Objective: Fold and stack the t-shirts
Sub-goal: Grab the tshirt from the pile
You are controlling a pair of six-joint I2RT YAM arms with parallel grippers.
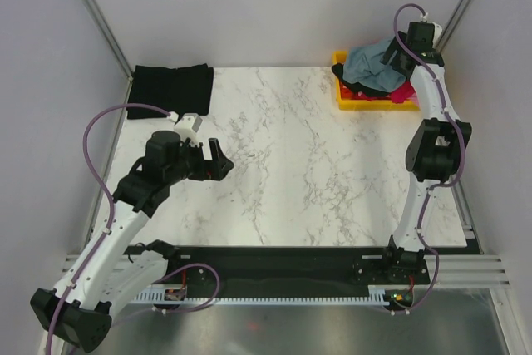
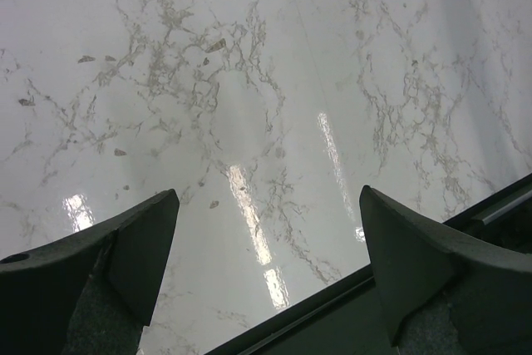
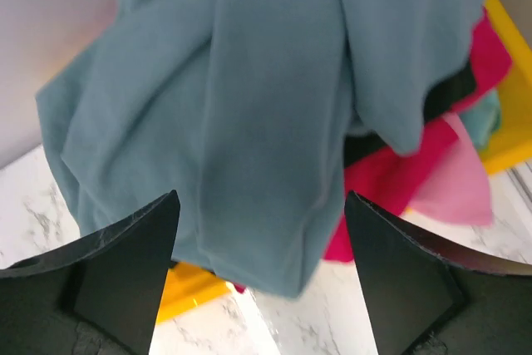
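Slate-blue t-shirt (image 3: 266, 81) hangs in soft creases; left hand (image 2: 268, 195) and right hand (image 3: 262, 197) spread wide.

1. 2 hands: left hand (image 1: 223, 160), right hand (image 3: 259, 205).
2. 1 folded black t-shirt (image 1: 170, 87), beyond the left hand on the 1 counter (image 1: 291, 172).
3. 1 yellow bin (image 1: 342, 93), under the right hand.
4. In it: 1 slate blue-grey t-shirt (image 3: 249, 106), plus black cloth (image 3: 449, 96) and pink-red cloth (image 3: 391, 180); how many shirts those 2 colours make cannot be told.

Bright, even overhead light; glare streaks on the glossy marble surface (image 2: 249, 197) in left wrist view. Wrist foregrounds dark, slightly soft.
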